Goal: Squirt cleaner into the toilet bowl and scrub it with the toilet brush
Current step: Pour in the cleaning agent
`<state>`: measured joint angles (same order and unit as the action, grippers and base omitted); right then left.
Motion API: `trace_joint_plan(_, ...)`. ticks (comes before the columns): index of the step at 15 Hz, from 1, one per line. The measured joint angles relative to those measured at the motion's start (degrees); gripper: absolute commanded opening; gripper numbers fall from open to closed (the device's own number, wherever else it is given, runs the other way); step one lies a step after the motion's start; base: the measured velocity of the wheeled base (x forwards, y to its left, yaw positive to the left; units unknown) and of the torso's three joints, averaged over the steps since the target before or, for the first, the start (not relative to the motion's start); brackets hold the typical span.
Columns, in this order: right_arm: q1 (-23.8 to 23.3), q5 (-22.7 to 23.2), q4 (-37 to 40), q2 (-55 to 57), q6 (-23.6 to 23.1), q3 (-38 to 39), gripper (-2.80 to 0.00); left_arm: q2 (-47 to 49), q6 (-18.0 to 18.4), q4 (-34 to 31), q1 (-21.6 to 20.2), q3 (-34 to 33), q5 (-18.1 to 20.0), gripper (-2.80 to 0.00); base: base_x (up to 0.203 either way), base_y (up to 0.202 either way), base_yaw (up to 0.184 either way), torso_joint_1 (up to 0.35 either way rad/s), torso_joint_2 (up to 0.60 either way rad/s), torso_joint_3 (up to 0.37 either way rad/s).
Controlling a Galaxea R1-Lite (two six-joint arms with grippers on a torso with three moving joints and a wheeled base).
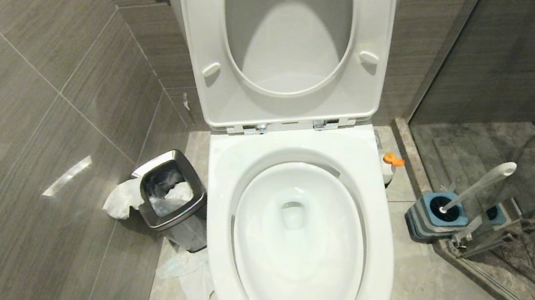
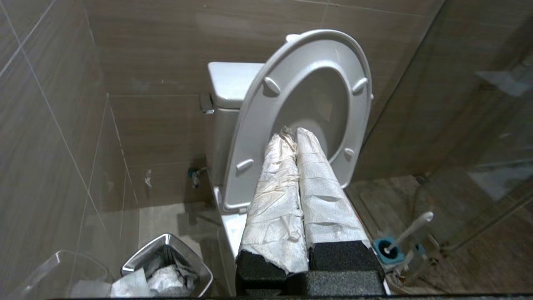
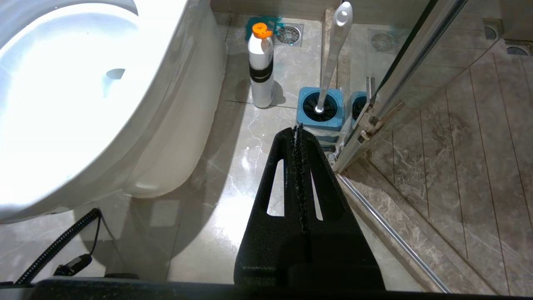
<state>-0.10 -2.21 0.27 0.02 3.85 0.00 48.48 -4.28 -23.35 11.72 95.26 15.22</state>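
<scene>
The white toilet bowl (image 1: 225, 260) fills the middle of the head view, its seat and lid (image 1: 218, 94) raised against the tank. The toilet brush (image 1: 482, 185) stands in a blue-topped holder (image 1: 431, 218) on the floor to the bowl's right; its white handle (image 3: 337, 50) leans toward the glass door. A white cleaner bottle with an orange cap (image 3: 260, 66) stands beside the bowl. My left gripper (image 2: 291, 132), fingers wrapped in white paper, is shut and empty, held in the air facing the raised seat. My right gripper (image 3: 298, 127) is shut and empty, low over the floor short of the holder.
A steel waste bin (image 1: 172, 200) with tissue in it stands left of the bowl, with loose tissue (image 1: 189, 281) on the floor beside it. A glass shower door (image 3: 399, 79) with a metal rail closes off the right side. Tiled walls stand left and behind.
</scene>
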Motion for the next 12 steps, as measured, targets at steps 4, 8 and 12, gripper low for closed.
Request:
trace_joint_plan(4, 0.0, 0.01, 0.0, 0.0, 0.0, 0.0, -2.8, -9.37, 0.14, -1.41, -1.6, -6.35, 1.12, -2.8, 0.0, 0.0, 0.0, 0.0, 0.0, 0.0)
trace_joint_plan(8, 0.0, 0.01, 0.0, 0.0, -0.01, 0.0, -2.8, -17.54, 0.18, -3.8, -2.95, -11.64, 1.22, -2.8, 0.0, 0.0, 0.0, 0.0, 0.0, 0.0)
trace_joint_plan(12, 0.0, 0.01, 0.0, 0.0, -0.04, 0.0, -2.8, -25.04, -0.37, -4.09, -5.75, -16.6, 1.33, -2.8, 0.0, 0.0, 0.0, 0.0, 0.0, 0.0)
